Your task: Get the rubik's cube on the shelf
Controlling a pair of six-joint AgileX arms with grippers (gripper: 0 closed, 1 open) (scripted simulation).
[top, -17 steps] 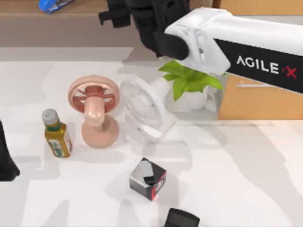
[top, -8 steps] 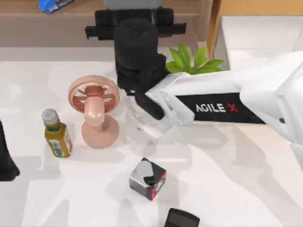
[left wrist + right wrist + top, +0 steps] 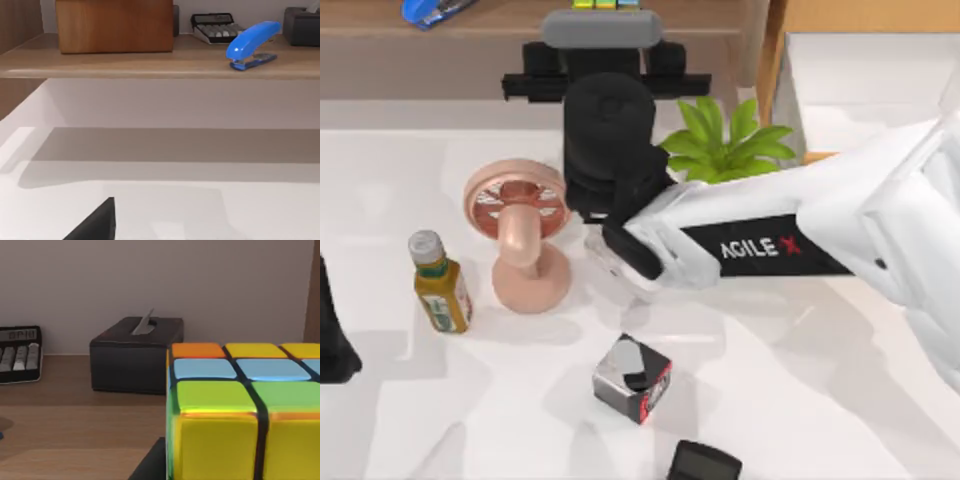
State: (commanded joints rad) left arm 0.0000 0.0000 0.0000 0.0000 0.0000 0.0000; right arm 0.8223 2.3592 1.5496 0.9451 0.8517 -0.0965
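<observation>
Right tool is extended to the surface's far edge, over the shelf, with the rubik's cube held between its fingers. From above, the cube's yellow and green squares are seen at the shelf, near the middle of its length. In the right wrist view the cube is seen above the shelf's wooden top, near a dark tissue box and a calculator. Left tool is parked at the surface's left edge; its opening cannot be told.
</observation>
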